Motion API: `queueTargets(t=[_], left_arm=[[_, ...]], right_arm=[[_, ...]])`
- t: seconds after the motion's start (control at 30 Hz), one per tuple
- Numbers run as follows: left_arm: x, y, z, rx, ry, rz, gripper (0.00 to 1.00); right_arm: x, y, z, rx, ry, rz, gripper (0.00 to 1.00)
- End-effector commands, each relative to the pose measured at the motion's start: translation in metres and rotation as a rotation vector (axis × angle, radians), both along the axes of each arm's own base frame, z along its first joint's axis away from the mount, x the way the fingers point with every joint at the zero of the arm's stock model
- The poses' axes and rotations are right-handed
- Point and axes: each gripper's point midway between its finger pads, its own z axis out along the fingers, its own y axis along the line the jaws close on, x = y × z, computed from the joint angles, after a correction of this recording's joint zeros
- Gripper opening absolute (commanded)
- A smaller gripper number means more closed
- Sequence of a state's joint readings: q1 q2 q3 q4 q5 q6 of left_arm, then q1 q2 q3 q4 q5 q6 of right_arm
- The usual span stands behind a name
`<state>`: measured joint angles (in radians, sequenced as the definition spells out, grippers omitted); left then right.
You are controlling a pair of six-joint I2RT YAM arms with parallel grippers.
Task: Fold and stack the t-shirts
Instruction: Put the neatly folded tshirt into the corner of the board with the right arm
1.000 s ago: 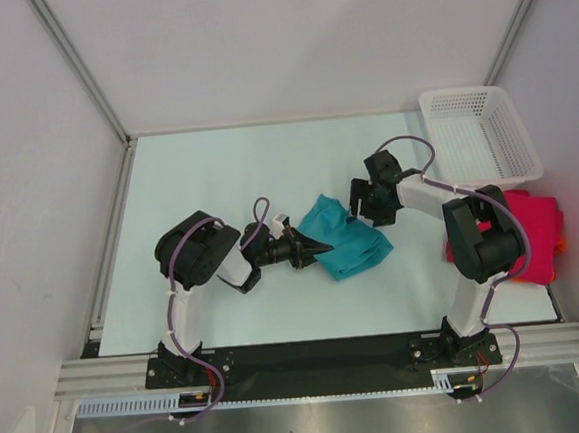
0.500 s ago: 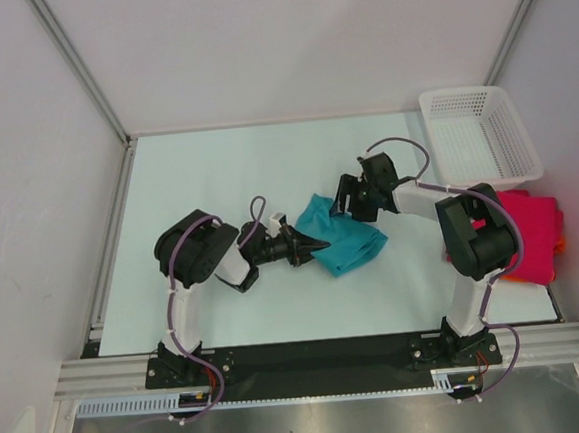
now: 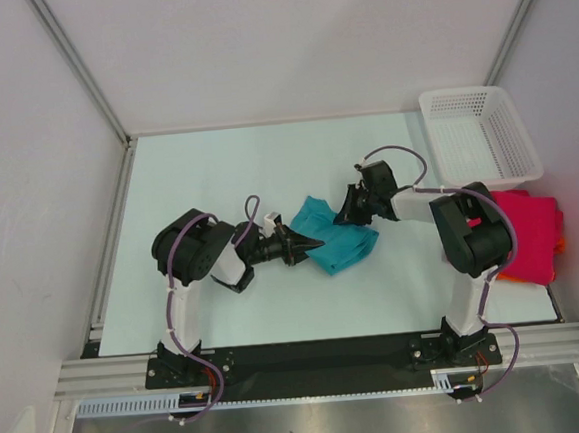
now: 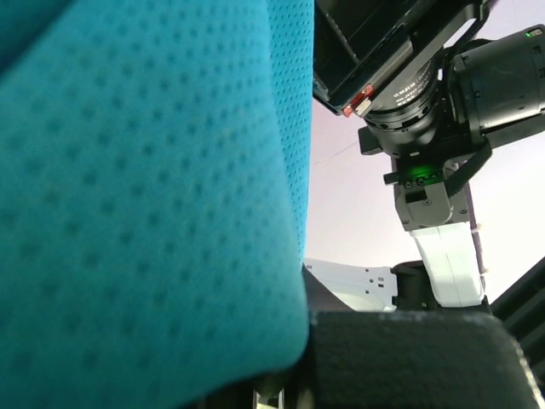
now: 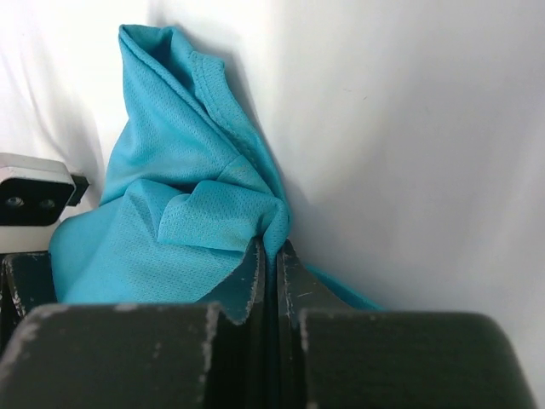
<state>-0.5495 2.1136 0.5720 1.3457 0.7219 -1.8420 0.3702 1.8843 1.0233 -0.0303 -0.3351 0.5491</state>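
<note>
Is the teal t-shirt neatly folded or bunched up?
Bunched up: the teal t-shirt is a crumpled, creased heap, pinched between the left pincer and the right pincer.

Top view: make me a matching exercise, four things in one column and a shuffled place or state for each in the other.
Things:
1. teal shirt
2. pink shirt
3. basket
4. right gripper

Places or states:
A. far right corner
B. centre of the view
C. shut on teal cloth
D. right edge, nearer than the basket

Pairs: 1-B, 2-D, 3-A, 4-C
</note>
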Motion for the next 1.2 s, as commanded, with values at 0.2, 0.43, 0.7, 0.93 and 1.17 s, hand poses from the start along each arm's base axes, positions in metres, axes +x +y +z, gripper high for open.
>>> queueTargets(t=[0.2, 0.43, 0.7, 0.93, 1.17], left_arm=[[0.001, -0.012, 0.053, -0.212, -0.117, -0.109, 0.00], [-0.011, -0.084, 0.092, -0.324, -0.189, -0.329, 0.00], [-0.041, -0.165, 0.103, -0.435, -0.140, -0.478, 0.00], [-0.075, -0.231, 0.092, -0.419, -0.116, -0.594, 0.00], [-0.085, -0.257, 0.087, -0.429, -0.077, -0.618, 0.00]], right_arm=[[-0.062, -0.049, 0.020, -0.217, 0.116, 0.017, 0.00], [-0.053, -0.106, 0.122, -0.359, -0.058, -0.117, 0.00], [-0.073, -0.173, 0.149, -0.446, -0.044, -0.260, 0.00], [-0.092, -0.217, 0.160, -0.559, -0.021, -0.353, 0.00], [-0.099, -0.238, 0.170, -0.587, -0.012, -0.419, 0.00]])
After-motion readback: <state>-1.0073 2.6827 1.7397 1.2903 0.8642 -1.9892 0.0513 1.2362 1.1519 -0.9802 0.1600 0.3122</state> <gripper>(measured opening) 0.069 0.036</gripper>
